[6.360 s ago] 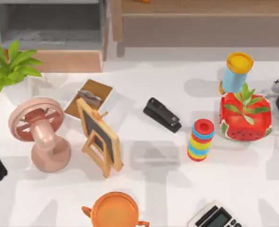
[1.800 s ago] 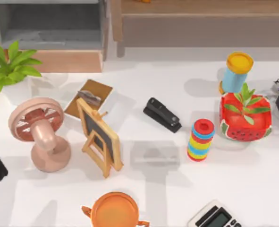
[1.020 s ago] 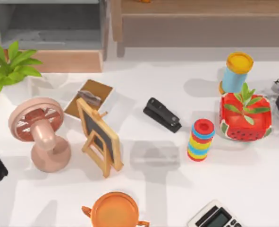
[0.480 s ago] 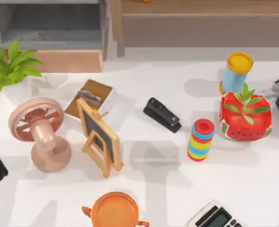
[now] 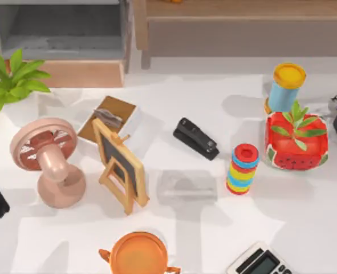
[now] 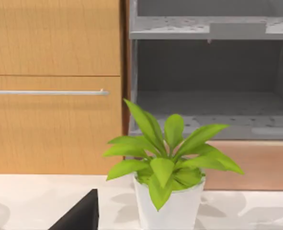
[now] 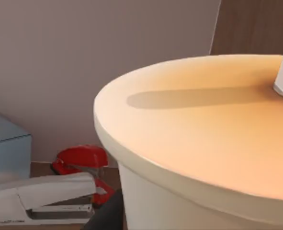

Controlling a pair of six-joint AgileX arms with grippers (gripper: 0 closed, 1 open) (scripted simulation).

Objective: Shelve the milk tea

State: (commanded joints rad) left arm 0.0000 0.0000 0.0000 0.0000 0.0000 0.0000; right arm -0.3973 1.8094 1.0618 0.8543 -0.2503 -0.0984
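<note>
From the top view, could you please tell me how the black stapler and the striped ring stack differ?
The black stapler lies flat and long, angled across the table; the striped ring stack stands upright as a column. The stapler is one dark colour; the ring stack is banded red, blue and yellow. Both sit near the table's middle, apart.

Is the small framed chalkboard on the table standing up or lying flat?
Standing. In the top view the chalkboard is propped on its wooden easel legs on the table, leaning slightly back, beside the pink fan.
</note>
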